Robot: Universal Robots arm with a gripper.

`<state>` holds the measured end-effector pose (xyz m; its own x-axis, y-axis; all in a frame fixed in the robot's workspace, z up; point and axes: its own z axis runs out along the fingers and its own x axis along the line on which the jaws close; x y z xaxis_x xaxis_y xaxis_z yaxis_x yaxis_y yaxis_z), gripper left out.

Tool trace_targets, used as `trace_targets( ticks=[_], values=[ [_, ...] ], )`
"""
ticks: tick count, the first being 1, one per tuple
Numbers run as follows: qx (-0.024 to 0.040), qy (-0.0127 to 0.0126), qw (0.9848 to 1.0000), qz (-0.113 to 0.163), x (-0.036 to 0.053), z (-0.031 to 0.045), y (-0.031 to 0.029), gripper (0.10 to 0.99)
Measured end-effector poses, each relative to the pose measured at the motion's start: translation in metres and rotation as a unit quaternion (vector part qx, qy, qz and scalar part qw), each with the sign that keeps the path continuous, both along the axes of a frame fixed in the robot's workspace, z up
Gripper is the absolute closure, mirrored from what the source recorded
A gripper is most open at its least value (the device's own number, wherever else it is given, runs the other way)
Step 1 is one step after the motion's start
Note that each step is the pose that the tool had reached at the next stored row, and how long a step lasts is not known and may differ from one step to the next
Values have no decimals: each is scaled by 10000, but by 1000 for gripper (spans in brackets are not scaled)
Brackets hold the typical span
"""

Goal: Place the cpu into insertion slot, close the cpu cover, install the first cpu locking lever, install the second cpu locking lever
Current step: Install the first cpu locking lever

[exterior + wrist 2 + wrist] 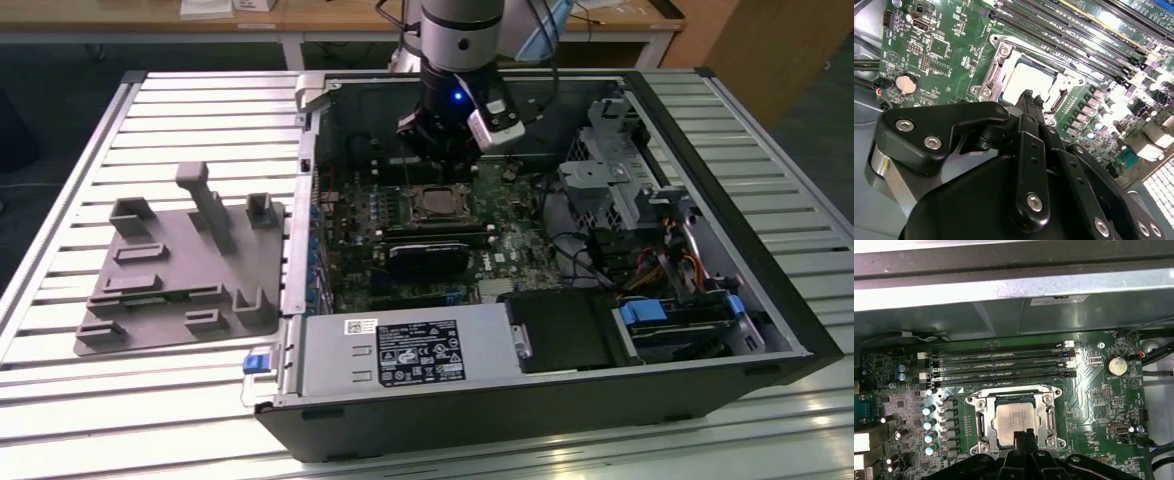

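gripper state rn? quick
Gripper: shut, nothing visible between its fingers, tip at the edge of the cpu cover; whether they touch cannot be told.

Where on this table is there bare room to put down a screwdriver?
Bare table slats show below and above the grey fixture tray in the exterior view. Inside the computer case it is crowded, with the gripper at the cpu.

place: robotics lab/workshop | surface: slatted aluminium table [80, 150] | on it: opened PC case [534, 415], bare green motherboard [527, 255] inside, grey moulded fixture plate [147, 320] beside | 1 robot arm [461, 40] reaching into case | behind: wood-top workbench [347, 18], white legs, dark floor
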<state>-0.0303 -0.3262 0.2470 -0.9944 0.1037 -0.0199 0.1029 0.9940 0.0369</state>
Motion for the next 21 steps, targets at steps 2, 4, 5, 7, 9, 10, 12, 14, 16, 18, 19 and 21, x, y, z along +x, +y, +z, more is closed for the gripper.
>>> trace_targets(
  ticks=[2, 4, 5, 7, 9, 10, 12, 14, 16, 18, 19, 21],
  values=[
    [2, -1, 10000, 0, 0, 0, 0, 980],
    [1, -1, 10000, 0, 0, 1, 0, 980],
    [1, 0, 10000, 0, 0, 2, 0, 980],
    [1, -1, 10000, 0, -1, 2, 0, 980],
    [0, 0, 10000, 0, -7, 3, 0, 980],
    [0, 0, 10000, 0, -14, 3, 0, 980],
    [0, 0, 10000, 0, -35, 3, 0, 980],
    [0, 0, 10000, 0, -64, 3, 0, 980],
    [0, 0, 10000, 0, -95, 3, 0, 980],
    [0, 0, 10000, 0, -128, 3, 0, 980],
    [0, 0, 10000, 0, -144, 3, 0, 980],
    [0, 0, 10000, 0, -178, 3, 0, 980]
  ],
)
